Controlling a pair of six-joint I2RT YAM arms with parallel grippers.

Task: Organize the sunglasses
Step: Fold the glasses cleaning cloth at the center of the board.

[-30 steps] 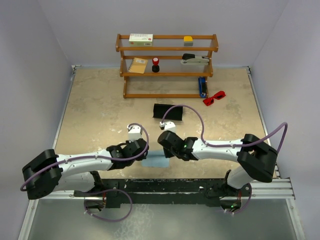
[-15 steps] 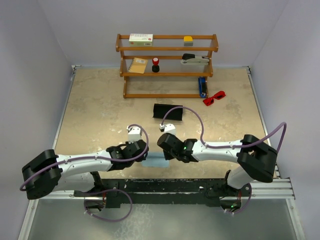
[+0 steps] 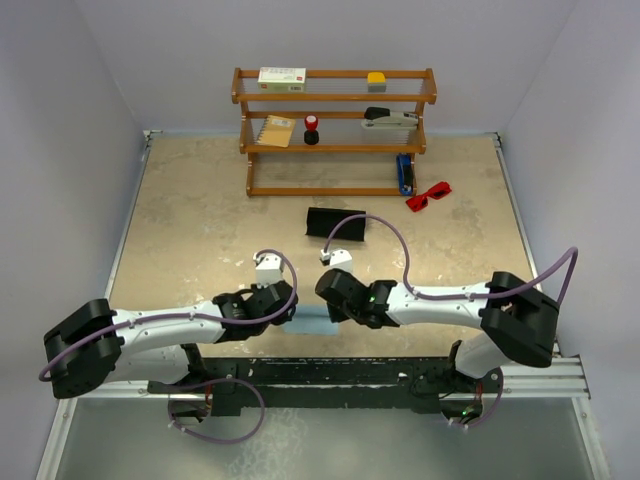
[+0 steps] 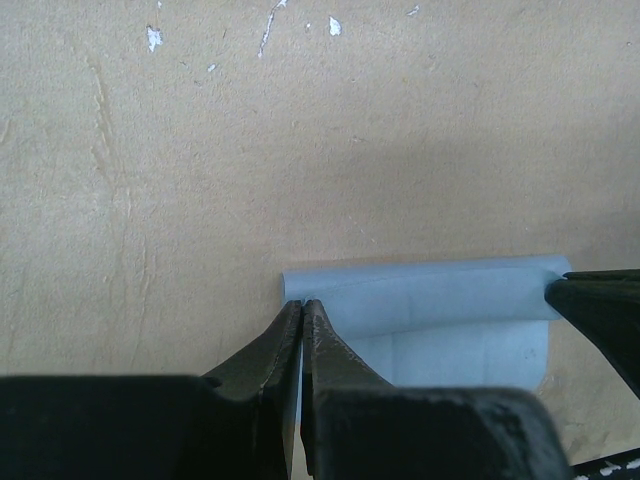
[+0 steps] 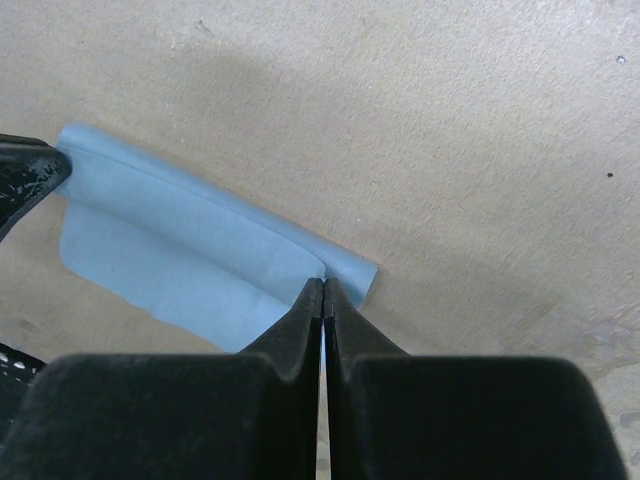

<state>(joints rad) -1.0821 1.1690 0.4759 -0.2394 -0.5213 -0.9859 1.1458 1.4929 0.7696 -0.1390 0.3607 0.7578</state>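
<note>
Both grippers were clamped shut on the light blue cloth: the left gripper at one end of its turned-over edge, the right gripper at the other. We judged this two-ended pinch was meant to keep the fold even. The sunglasses lay untouched on the table, just right of the wooden shelf and well apart from both arms.

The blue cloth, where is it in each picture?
Top external: the blue cloth peeks out low in the middle.
Left wrist: lower middle to right, left gripper pinching its corner.
Right wrist: left and middle, right gripper pinching its fold.
Shared landmark: the rolled fold.
</note>
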